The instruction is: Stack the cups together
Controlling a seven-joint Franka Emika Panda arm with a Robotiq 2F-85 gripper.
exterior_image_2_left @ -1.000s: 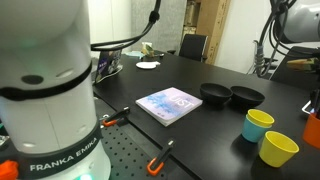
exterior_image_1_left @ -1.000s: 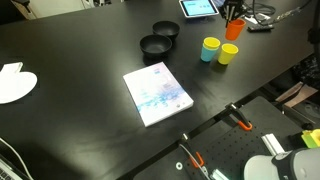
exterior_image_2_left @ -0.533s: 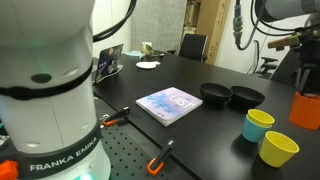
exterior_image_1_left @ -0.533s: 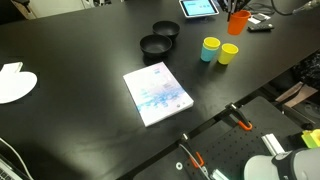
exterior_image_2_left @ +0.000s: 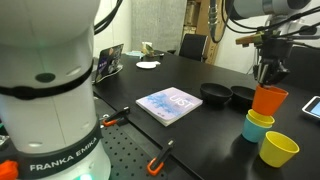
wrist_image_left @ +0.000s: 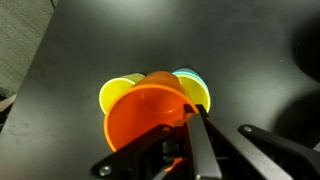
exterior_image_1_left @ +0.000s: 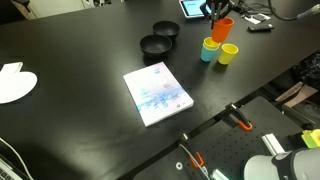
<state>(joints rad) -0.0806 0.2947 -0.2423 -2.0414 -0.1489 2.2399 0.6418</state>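
Observation:
My gripper (exterior_image_2_left: 269,80) is shut on the rim of the orange cup (exterior_image_2_left: 268,101) and holds it in the air just above the teal cup (exterior_image_2_left: 259,130), which has a yellow cup (exterior_image_2_left: 259,119) nested in it. A second yellow cup (exterior_image_2_left: 279,148) stands alone beside that pair. In the wrist view the orange cup (wrist_image_left: 148,118) fills the centre, with the gripper (wrist_image_left: 190,118) clamped on its rim. Behind it show the lone yellow cup (wrist_image_left: 120,93) and the teal rim (wrist_image_left: 189,74). From the other side, the orange cup (exterior_image_1_left: 221,31) hangs over the pair (exterior_image_1_left: 210,48).
Two black bowls (exterior_image_1_left: 153,45) (exterior_image_1_left: 166,31) sit left of the cups. A book (exterior_image_1_left: 157,93) lies mid-table, a tablet (exterior_image_1_left: 197,7) at the far edge, a white object (exterior_image_1_left: 14,82) far left. The robot base (exterior_image_2_left: 50,100) looms near the table edge.
The gripper has carried the orange cup from the table's far corner toward the other cups and now holds it over the teal and yellow pair.

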